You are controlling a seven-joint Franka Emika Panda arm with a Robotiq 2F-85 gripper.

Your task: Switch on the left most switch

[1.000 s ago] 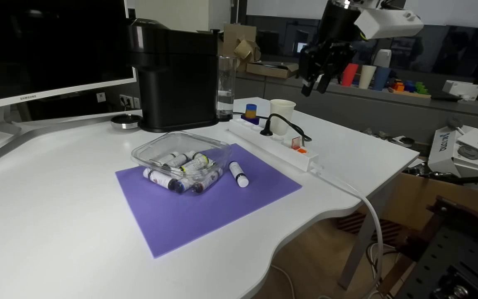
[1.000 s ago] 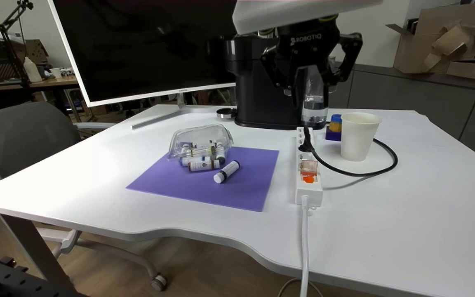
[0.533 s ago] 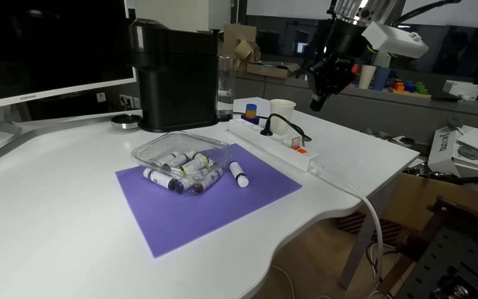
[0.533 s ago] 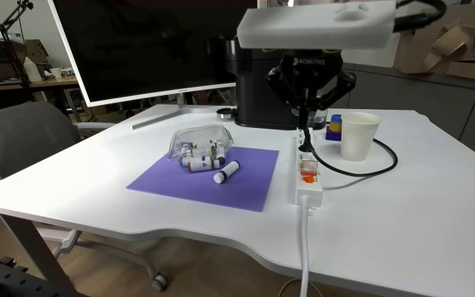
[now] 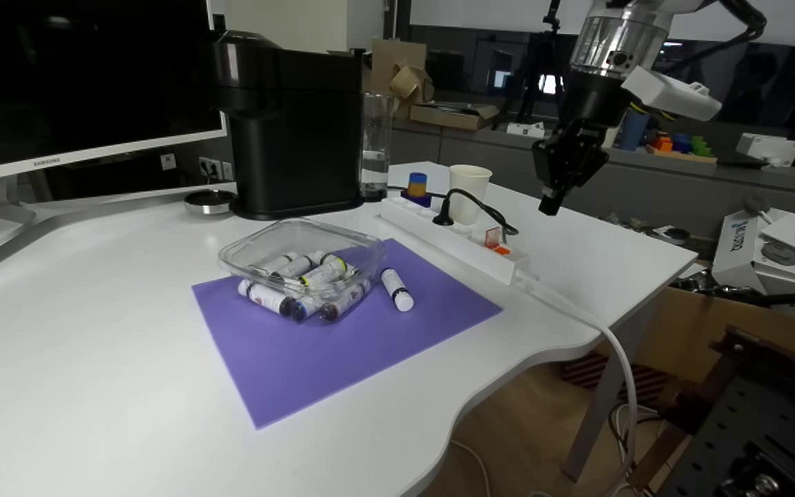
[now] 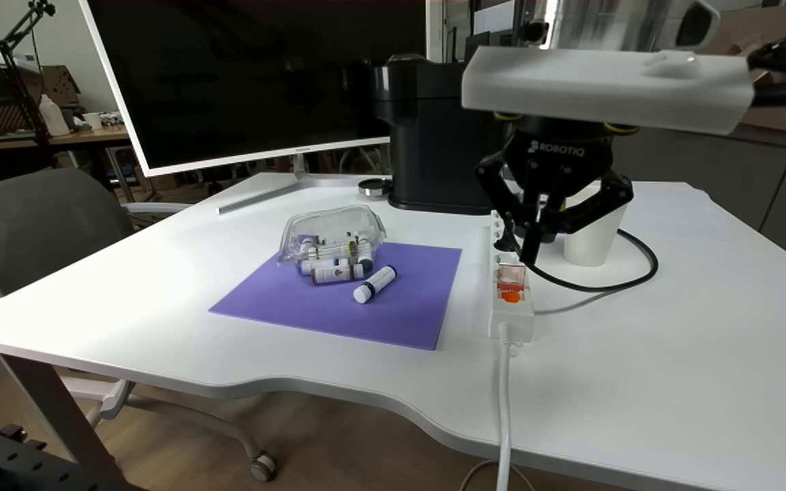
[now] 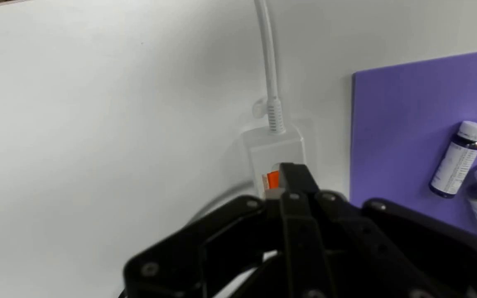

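Observation:
The long white power strip (image 5: 465, 250) lies on the table and also shows in an exterior view (image 6: 512, 322) and in the wrist view (image 7: 278, 152). A red-orange switch (image 5: 502, 250) sits near its cable end, also visible in an exterior view (image 6: 510, 296). A translucent reddish flap (image 6: 511, 275) stands beside it. Which switch is left most I cannot tell. My gripper (image 5: 550, 205) is shut and empty, in the air above the strip, in an exterior view (image 6: 531, 254) too. In the wrist view its fingertips (image 7: 295, 169) partly hide the orange switch (image 7: 273, 180).
A black plug (image 5: 443, 217) with a looping cable is in the strip. A white cup (image 5: 470, 193) stands beside it. A purple mat (image 6: 406, 320) holds a clear tub (image 6: 333, 221) of small bottles and one loose bottle (image 6: 375, 284). A coffee machine (image 5: 294, 131) stands behind.
My gripper's fingers were apart one second ago and are now together. The arm has come down and moved toward the cable end of the strip. The table objects have not moved.

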